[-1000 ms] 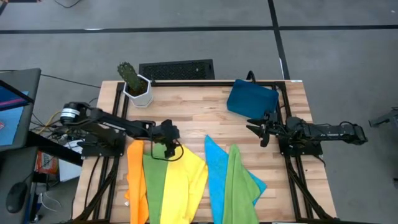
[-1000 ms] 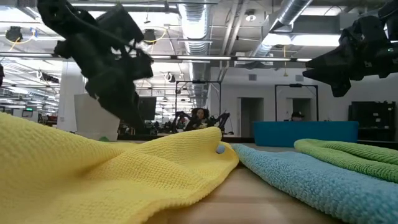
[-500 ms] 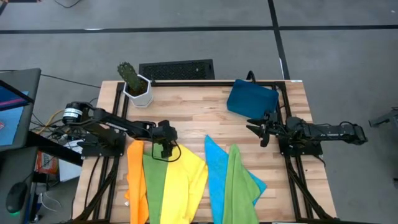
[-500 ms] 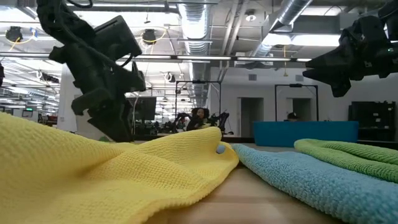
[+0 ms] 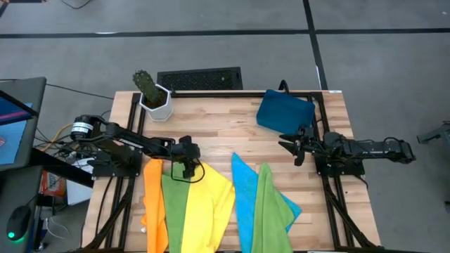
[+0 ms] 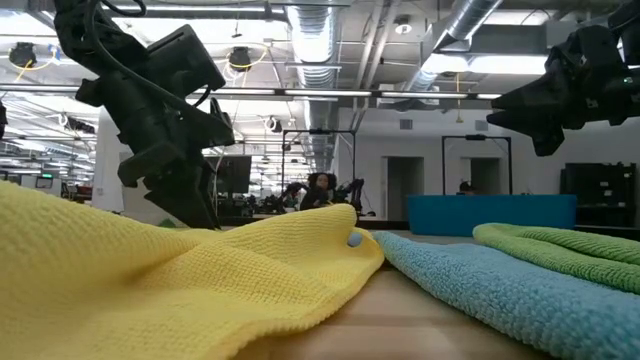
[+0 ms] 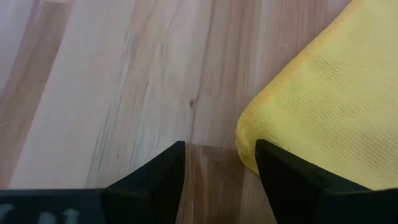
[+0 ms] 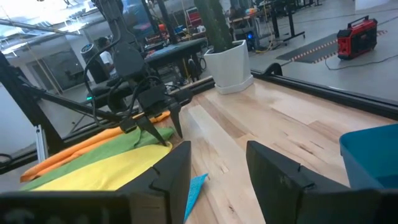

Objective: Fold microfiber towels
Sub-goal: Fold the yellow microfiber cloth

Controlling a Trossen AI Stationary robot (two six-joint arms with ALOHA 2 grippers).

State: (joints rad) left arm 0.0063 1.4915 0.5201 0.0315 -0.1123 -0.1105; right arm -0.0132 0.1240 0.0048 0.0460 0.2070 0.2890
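Five microfiber towels lie side by side at the table's near half, their near ends over the front edge: orange (image 5: 152, 200), lime green (image 5: 175, 207), yellow (image 5: 209, 204), bright blue (image 5: 242, 190) and a second lime green (image 5: 271, 207). My left gripper (image 5: 184, 167) is open and slants down at the yellow towel's far corner (image 7: 249, 140). One finger (image 7: 283, 171) is over the cloth's edge and the other (image 7: 161, 174) is over bare wood. My right gripper (image 5: 294, 147) waits open at the table's right, level and well above the wood. My left gripper stands at the yellow towel's far corner (image 7: 244, 149), coming slanting down from the table's left. Whether its finger touches the cloth, I cannot tell.
A dark-blue tray (image 5: 285, 112) sits at the far right of the table. A white pot with a cactus (image 5: 153, 97) stands at the far left corner. Bare wood (image 5: 225, 126) lies between them and the towels.
My left gripper has sunk a little toward the yellow towel's far corner and tipped further downward, then kept still. Its fingers stay open. The towels have not moved.
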